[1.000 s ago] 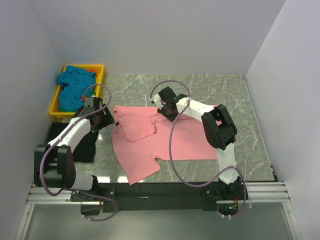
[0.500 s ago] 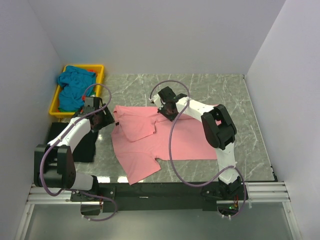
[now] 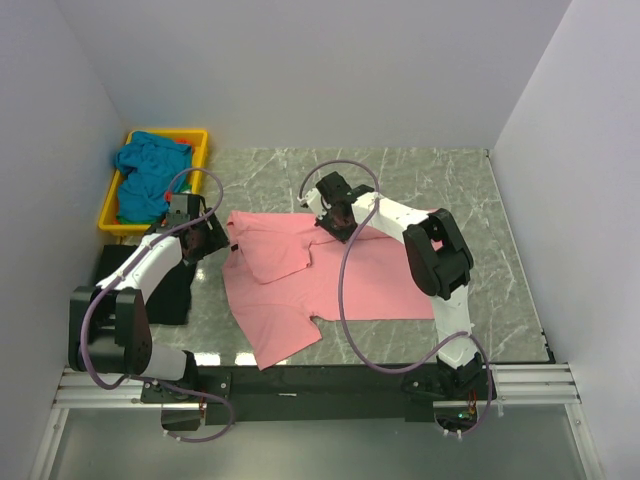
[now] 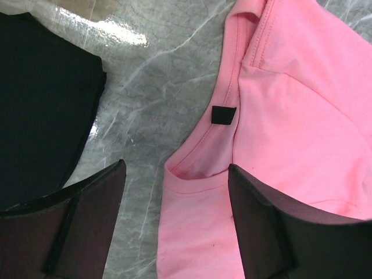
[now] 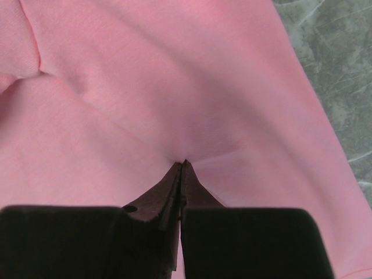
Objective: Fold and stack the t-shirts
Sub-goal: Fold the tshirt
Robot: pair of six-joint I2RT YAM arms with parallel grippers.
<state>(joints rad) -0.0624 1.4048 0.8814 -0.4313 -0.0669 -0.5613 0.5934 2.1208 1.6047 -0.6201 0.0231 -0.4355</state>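
Left fingers [image 4: 175, 170] unmoved, spread over the collar [image 4: 224, 125] of the salmon-pink cloth t-shirt [image 3: 330, 280] on the grey marbled table [image 3: 450, 180]; right fingers [image 5: 181, 168] have just clenched a thin pinch of it, which might slip free on lifting.

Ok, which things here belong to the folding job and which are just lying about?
Job: pink t-shirt, pinched by the right gripper; teal t-shirt in the yellow tray; open left gripper.
Also job: yellow tray; black cloth left of the pink t-shirt. Lying about: nothing.
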